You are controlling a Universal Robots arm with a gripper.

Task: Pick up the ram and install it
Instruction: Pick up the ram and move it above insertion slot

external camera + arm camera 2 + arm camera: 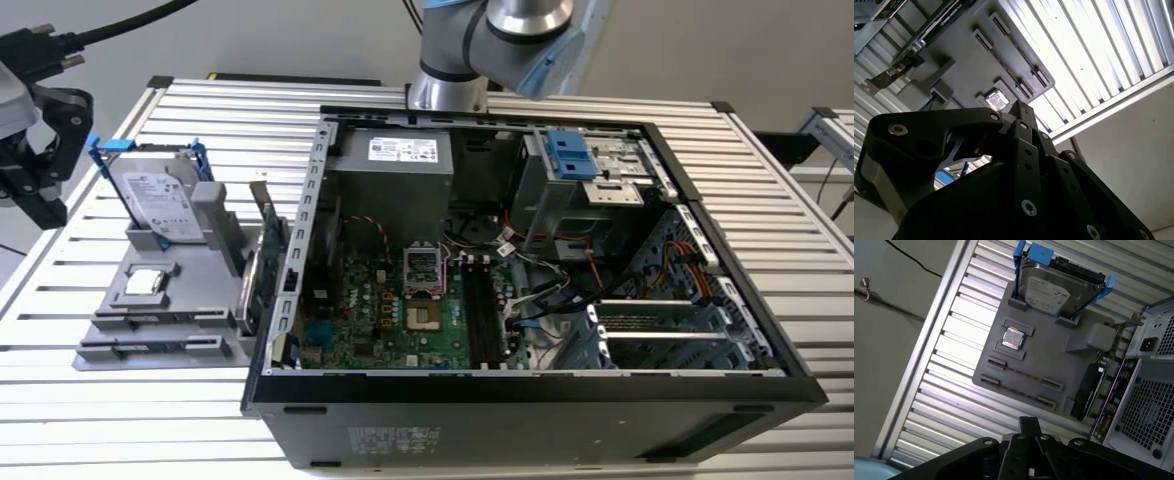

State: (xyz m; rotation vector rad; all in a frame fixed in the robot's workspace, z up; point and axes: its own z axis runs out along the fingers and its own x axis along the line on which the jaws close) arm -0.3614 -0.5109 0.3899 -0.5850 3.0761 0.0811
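The ram looks like the thin strip (1024, 374) standing edge-on between the clips of the grey holder (1054, 355); a second such strip lies in the row beside it. In the exterior view these rows are low grey bars (154, 320) at the holder's near end. My black gripper (34, 185) hangs over the table's edge at the exterior view's left, apart from the holder (134, 255). Its tip (1029, 426) points toward the holder in both wrist views (1019, 110). I see nothing in it. The motherboard's long black memory slots (477, 312) lie inside the open computer case (534, 385).
On the holder also stand a silver hard drive in blue brackets (158, 200), a small square chip (144, 283) and a green card with a metal bracket (271, 255) at the case's side. The ribbed metal table (120, 420) ends close to the gripper.
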